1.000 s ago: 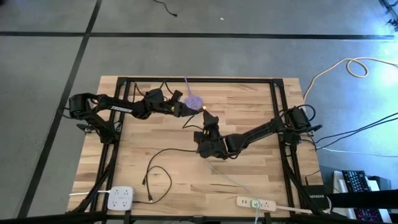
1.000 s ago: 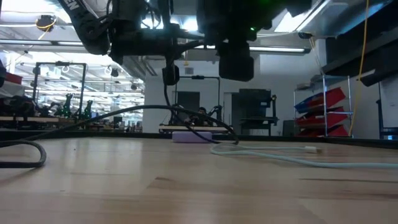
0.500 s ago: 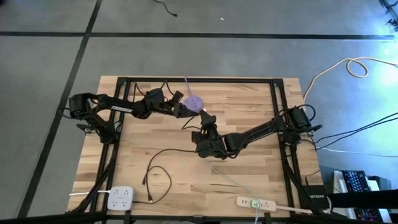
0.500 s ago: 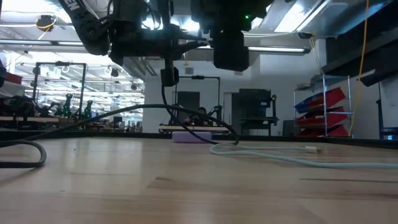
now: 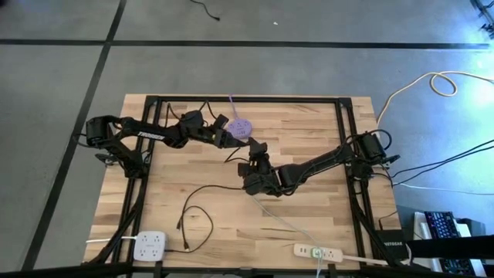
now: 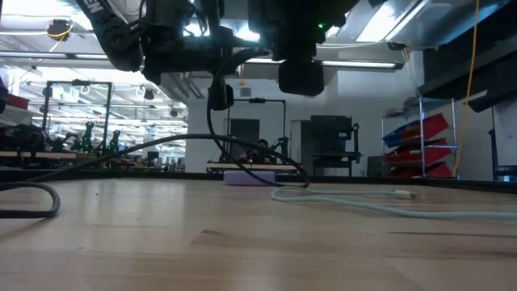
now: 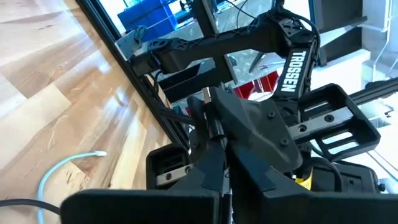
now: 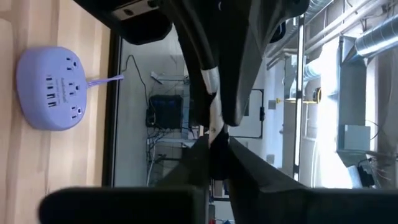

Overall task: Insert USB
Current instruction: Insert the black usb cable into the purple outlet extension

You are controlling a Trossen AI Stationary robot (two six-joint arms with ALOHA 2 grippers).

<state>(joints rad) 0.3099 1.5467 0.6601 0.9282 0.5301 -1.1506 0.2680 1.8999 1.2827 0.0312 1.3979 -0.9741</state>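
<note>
Both grippers, L (image 5: 230,137) and R (image 5: 253,149), are clamping shut on black cable (image 6: 212,129) mid-air, apparently regripping; next needs plug aligning w/ purple hub (image 5: 240,127) port.

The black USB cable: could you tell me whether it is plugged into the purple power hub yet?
Not yet. The black cable hangs above the table, while the purple hub shows its USB slots empty.

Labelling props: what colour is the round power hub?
Lavender power hub, clearest in the right wrist view.
</note>
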